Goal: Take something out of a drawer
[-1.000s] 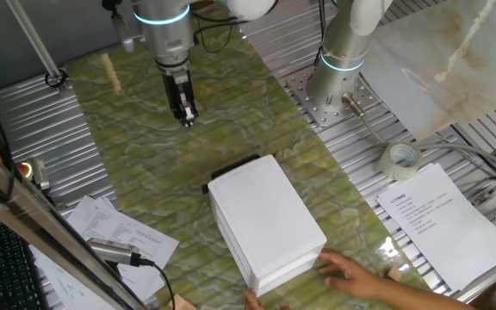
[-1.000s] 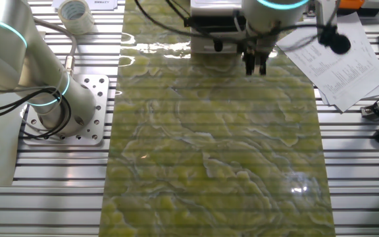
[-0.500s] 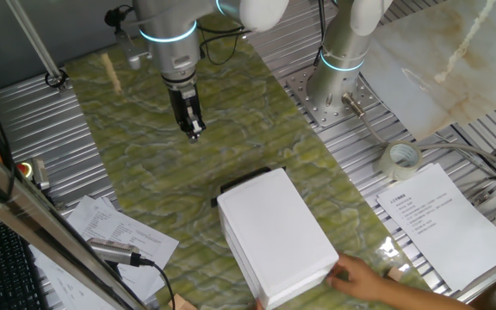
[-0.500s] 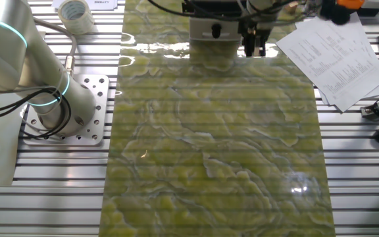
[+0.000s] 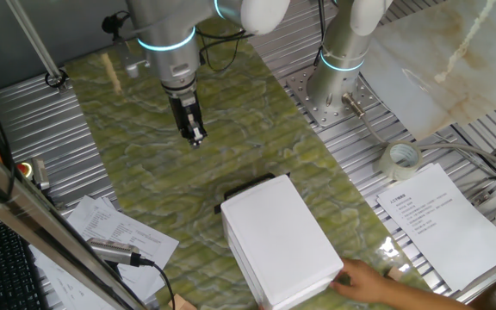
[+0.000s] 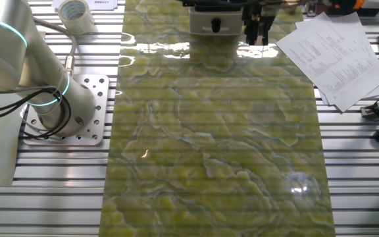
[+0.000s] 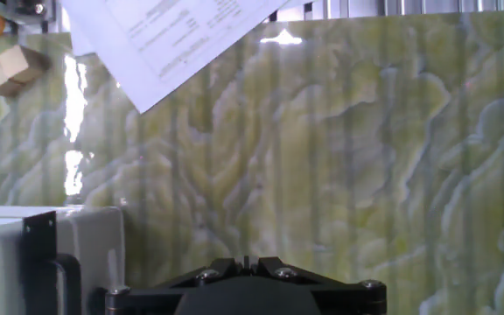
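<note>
The gripper [image 5: 195, 136] hangs over the green mat [image 5: 127, 164], pointing down, with bare mat under it. In the other fixed view its fingers [image 6: 249, 26] stand a little apart with nothing between them. The hand view shows the tips at its bottom edge.

Just beyond it sits the white cabinet [image 5: 282, 241], its front turned toward the gripper. The drawer [image 7: 90, 249] looks pushed fully in, and its black handle [image 5: 246, 189] is near the gripper but not touched. The block to be fetched is shut inside, so no view shows it.

At the far end of the cabinet a person's hand [image 5: 370, 280] rests against the rear corner.

Farther off, at the mat's edge, two tan wooden blocks [image 7: 11, 68] lie outside the cabinet beside a sheet of paper [image 7: 173, 31].

The main risk is probably the cabinet itself. It stands loose on a smooth mat, so a pull on the handle could drag the whole box along instead of sliding the drawer out, unless it is braced from behind. The gripper is also off to one side of the handle. A descent without lining up first could strike the cabinet top or hook only one end of the bar and twist the box. The person's hand is close enough to be bumped if the box shifts.
</note>
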{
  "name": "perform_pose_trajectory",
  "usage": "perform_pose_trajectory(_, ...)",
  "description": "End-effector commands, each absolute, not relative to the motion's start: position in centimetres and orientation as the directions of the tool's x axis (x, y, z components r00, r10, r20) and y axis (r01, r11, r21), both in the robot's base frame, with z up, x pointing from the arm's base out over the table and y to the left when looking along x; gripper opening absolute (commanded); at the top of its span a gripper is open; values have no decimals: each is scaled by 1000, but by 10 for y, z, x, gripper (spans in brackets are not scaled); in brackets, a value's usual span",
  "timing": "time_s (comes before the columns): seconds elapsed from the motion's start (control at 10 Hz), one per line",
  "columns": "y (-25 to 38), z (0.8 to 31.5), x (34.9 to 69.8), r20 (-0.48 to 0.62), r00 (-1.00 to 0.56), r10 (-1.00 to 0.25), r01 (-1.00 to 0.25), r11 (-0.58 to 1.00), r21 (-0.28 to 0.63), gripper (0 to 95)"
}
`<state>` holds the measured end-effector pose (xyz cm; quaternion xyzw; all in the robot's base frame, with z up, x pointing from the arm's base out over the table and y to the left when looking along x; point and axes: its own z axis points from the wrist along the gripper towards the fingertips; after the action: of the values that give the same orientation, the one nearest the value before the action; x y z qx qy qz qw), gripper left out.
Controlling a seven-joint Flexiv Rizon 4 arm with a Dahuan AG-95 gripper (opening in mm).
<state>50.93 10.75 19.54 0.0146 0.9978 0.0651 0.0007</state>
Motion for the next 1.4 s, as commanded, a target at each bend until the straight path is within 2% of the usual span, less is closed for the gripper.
perform_pose_trajectory(0.1, 114, 193, 510, 13, -1000, 6, 7, 993, 115, 0)
perform_pose_trajectory(0.4, 135, 190, 513, 89, -996, -4, -2, 1000, 24, 0)
perform_pose_trajectory(1.4, 162, 185, 514, 136, -990, -39, -33, 999, 43, 0)
